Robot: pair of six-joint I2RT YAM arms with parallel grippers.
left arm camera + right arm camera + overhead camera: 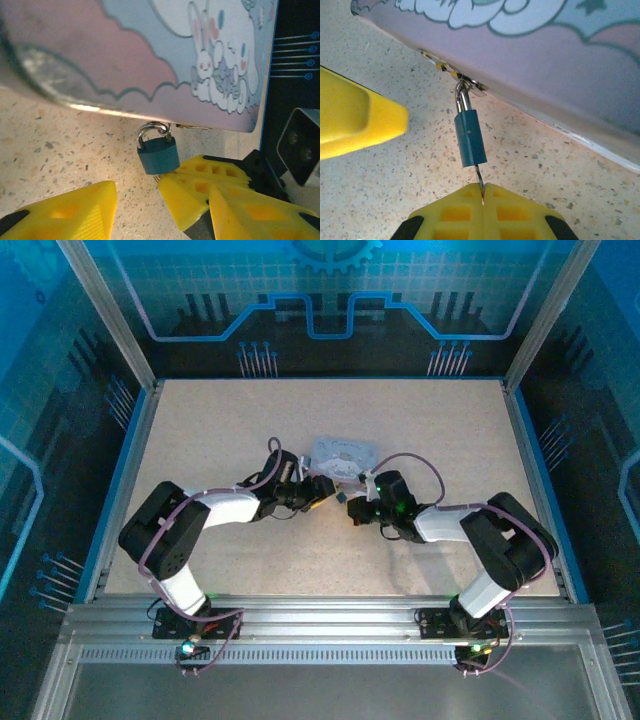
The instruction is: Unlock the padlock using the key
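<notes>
Right gripper point(483, 187) pinching key point(479, 176), its tip in base of padlock point(470, 137) (a sliver plain from the right wrist), padlock hung on tin point(545, 65) near middle of table point(200, 420), left gripper point(160, 210) parted, empty

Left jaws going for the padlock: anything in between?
Nothing blocks it head-on: bare table lies between the left gripper and the padlock. The right gripper, shut on the key under the padlock, crowds one side of the gap.
</notes>
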